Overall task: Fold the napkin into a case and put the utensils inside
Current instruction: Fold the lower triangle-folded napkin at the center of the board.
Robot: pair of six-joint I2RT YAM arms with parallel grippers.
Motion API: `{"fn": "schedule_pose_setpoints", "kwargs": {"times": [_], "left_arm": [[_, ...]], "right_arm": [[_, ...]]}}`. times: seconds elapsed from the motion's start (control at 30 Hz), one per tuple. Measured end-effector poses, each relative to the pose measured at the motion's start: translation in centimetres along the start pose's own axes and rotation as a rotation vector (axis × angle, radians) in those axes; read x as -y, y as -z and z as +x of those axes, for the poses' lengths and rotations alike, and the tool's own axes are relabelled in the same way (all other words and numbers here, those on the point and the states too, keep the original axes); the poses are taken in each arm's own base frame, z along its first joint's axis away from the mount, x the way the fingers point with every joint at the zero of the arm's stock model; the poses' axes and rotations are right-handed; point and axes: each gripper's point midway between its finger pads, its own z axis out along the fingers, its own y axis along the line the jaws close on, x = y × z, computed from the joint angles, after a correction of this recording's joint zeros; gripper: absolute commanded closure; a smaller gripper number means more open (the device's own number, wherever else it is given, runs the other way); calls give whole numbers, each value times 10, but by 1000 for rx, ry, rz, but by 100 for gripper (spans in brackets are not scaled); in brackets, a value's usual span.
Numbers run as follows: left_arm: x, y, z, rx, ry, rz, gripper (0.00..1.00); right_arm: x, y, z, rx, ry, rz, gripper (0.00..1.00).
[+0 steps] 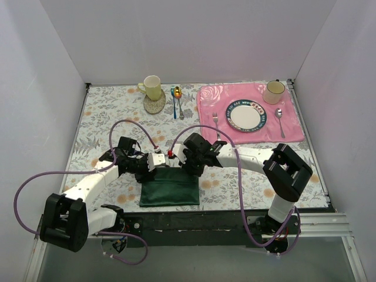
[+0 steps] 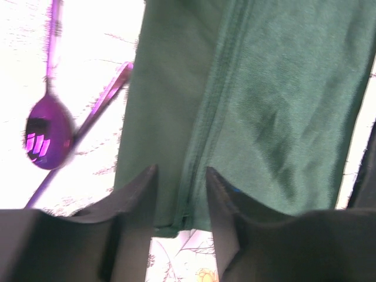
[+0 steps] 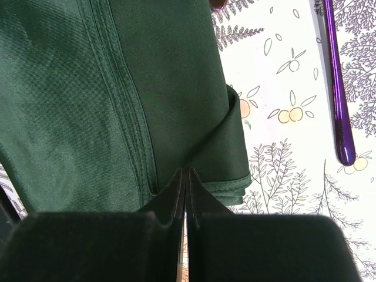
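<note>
Your left pincer (image 2: 181,176): released, fingers parted, straddling napkin (image 2: 264,106) hem at cloth's edge. Your right pincer (image 3: 185,174): clenched, tips pinching napkin fold near corner. Napkin lies folded, spreading ahead of both pincers. Purple spoon (image 2: 47,132) ahead-left of left pincer, off cloth; purple handle (image 2: 106,97) crossing just beside it. The same spoon's shaft (image 3: 339,88) ahead-right of right pincer, on tablecloth (image 3: 282,59), apart from napkin.

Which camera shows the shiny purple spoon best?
The left wrist view: the purple spoon shows its whole bowl, lying beside the green napkin. The right wrist view shows only its purple handle. The top view shows none of it.
</note>
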Motion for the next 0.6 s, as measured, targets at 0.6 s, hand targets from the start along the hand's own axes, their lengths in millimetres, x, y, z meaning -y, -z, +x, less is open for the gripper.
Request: {"fn": "schedule_pose_setpoints", "kwargs": {"times": [0.6], "left_arm": [[-3, -9, 20, -42, -101, -15, 66]], "right_arm": [[1, -1, 2, -7, 34, -2, 88]]}}
